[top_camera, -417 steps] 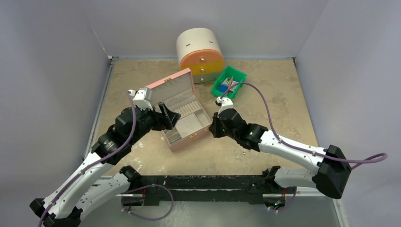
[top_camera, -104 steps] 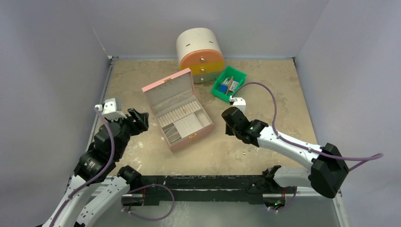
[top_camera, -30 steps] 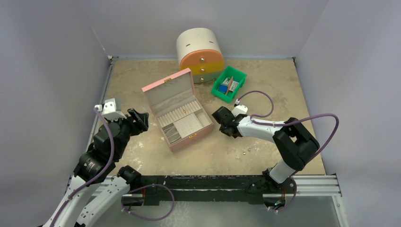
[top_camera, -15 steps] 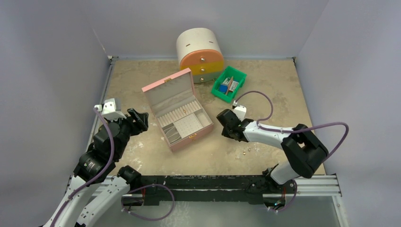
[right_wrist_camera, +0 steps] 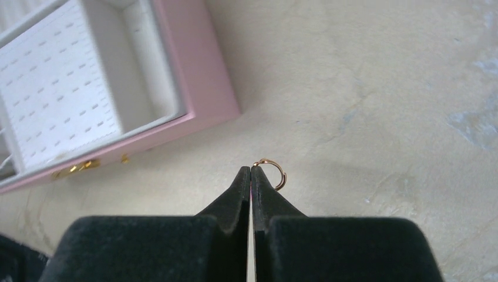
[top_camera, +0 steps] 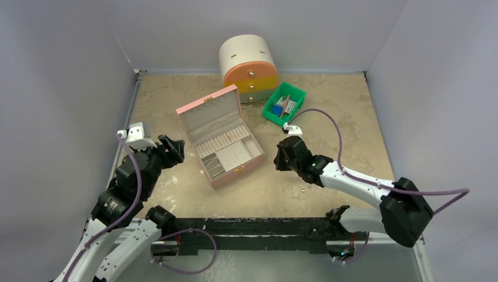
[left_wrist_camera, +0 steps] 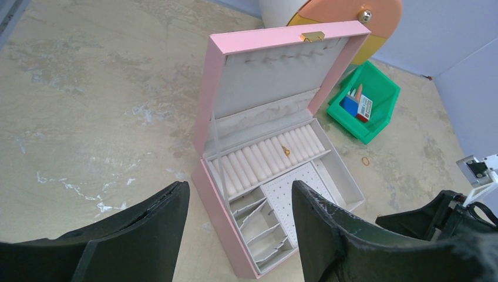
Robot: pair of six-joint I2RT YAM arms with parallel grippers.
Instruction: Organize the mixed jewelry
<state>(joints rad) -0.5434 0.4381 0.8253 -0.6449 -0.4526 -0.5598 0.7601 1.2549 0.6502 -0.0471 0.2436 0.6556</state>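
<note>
The pink jewelry box (top_camera: 220,141) lies open in mid-table, and one small gold piece (left_wrist_camera: 286,151) rests on its ring rolls. My right gripper (right_wrist_camera: 251,170) is shut, pinching a thin gold ring (right_wrist_camera: 276,172) at its tips just above the table, right of the box's front corner (right_wrist_camera: 199,94). In the top view that gripper (top_camera: 281,160) hovers beside the box. Another gold ring (left_wrist_camera: 366,160) lies on the table between box and green bin. Tiny gold bits (top_camera: 303,189) lie near the right forearm. My left gripper (left_wrist_camera: 241,229) stands open and empty, left of the box (left_wrist_camera: 264,176).
A round cabinet with orange and yellow drawers (top_camera: 248,67) stands at the back. A green bin (top_camera: 285,104) with coloured items sits to its right. Walls close in the table on three sides.
The right arm's elbow has swung out to the right and its shut gripper has shifted slightly right and nearer. The left arm has moved left.
</note>
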